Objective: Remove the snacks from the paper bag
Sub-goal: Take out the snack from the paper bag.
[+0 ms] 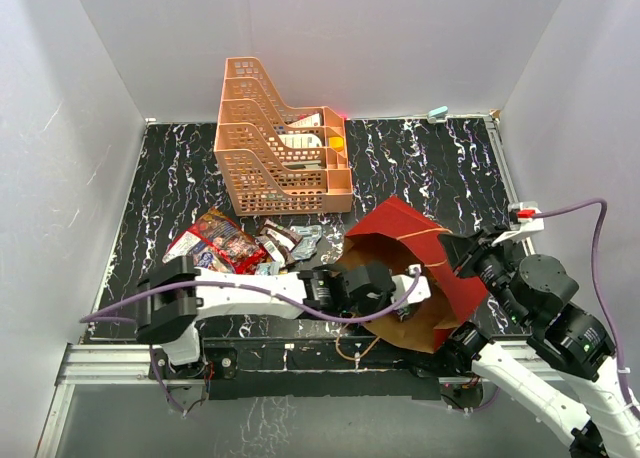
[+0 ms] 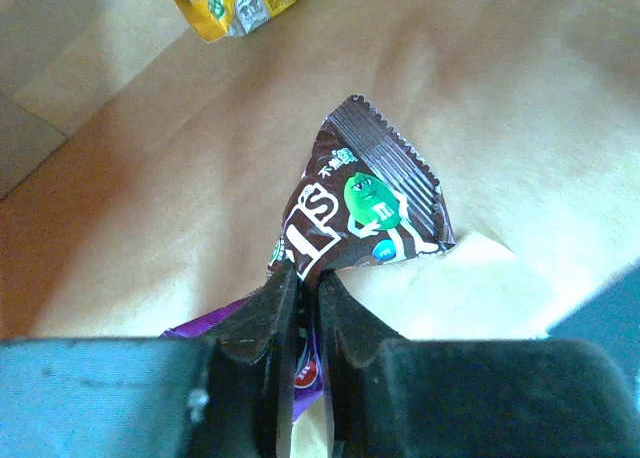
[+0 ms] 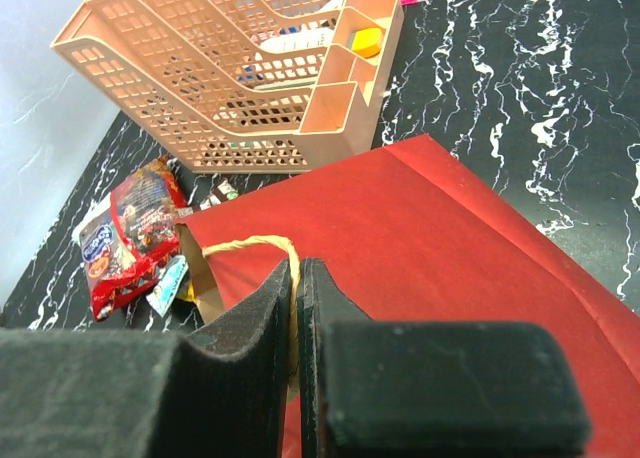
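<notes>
Brown packet [image 2: 360,203] sits pinched by its corner in the left tool [image 2: 308,283], inside the paper bag [image 2: 150,198]. Right tool [image 3: 297,273] is clamped on the cord handle [image 3: 245,245].

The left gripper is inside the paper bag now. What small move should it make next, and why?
Probably draw the left gripper straight back out of the paper bag. Its fingers look closed on a corner of the brown packet, and the right gripper pinches the cord handle, steadying the bag.
</notes>
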Controlling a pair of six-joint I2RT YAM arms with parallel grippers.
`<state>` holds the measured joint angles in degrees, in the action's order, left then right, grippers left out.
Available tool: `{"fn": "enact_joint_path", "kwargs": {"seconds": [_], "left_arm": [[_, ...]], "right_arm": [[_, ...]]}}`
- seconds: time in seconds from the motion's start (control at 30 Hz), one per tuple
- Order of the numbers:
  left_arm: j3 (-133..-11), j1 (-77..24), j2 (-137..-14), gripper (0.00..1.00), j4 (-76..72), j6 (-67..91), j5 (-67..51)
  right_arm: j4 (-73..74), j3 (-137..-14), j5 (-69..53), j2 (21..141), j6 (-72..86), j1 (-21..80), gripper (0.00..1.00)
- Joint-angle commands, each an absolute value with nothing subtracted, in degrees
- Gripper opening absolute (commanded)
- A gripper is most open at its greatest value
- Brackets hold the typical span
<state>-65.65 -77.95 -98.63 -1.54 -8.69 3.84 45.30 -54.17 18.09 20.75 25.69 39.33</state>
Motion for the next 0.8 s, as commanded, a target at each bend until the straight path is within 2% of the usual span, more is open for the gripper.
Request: {"fn": "enact_joint_path", "kwargs": {"seconds": [0.0, 0.23, 0.37, 0.57, 0.77], "left_arm": [[-62.9, -78.8, -88.5, 0.0, -0.2, -5.9, 4.0], [-60.2, -78.9, -81.1, 0.0, -0.2, -2.2, 3.2], [-59.3, -78.9, -76.2, 0.0, 4.5, -0.3, 8.8], [-56.7, -78.8, -65.6, 0.0, 11.4, 3.8, 28.4], [-49.3, -76.8, -55.9, 0.0, 10.5, 12.8, 54.6]], "right_arm": [[41.5, -52.8, 21.6, 18.9, 27.8, 39.6, 0.07], [40.2, -52.0, 19.5, 19.4, 26.7, 39.6, 0.07], [41.3, -52.5, 21.4, 19.0, 28.0, 39.6, 0.07], [42.2, -51.1, 28.3, 15.7, 32.2, 39.6, 0.07], [42.4, -50.0, 30.0, 13.5, 33.0, 39.6, 0.07]]}}
